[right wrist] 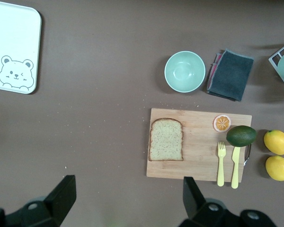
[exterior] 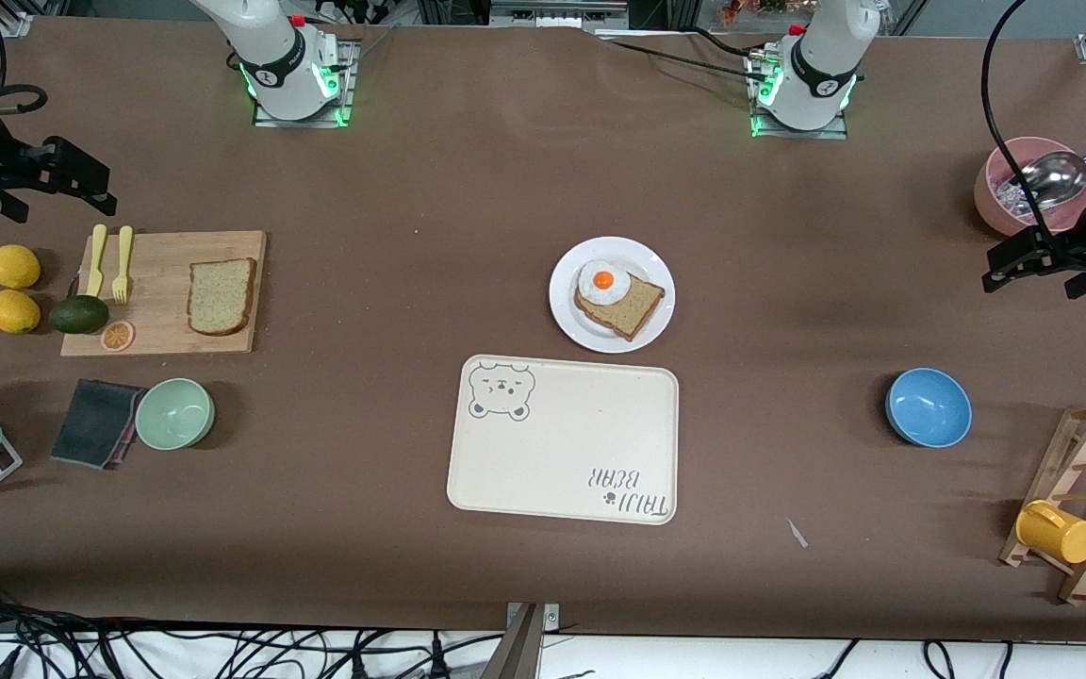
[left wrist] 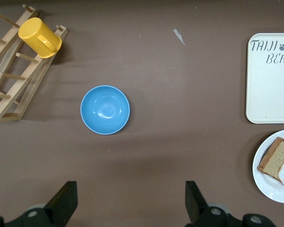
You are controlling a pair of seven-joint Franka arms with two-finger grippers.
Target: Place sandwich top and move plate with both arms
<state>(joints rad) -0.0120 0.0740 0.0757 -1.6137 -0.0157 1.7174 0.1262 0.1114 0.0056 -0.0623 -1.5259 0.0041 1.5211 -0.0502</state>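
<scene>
The right gripper [exterior: 90, 193] and left gripper [exterior: 1010, 269] hang wide open and empty, so nothing has begun; next, the right must reach the sandwich top [exterior: 221, 296] on the cutting board [exterior: 166, 330].

Robot lab: bolted arm bases [exterior: 293, 90], loose cables [exterior: 81, 651], brown-covered table [exterior: 411, 236].

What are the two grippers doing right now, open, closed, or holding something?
Left gripper: open, holding nothing, over bare table near the blue bowl.
Right gripper: open, holding nothing, over the table beside the cutting board.
</scene>
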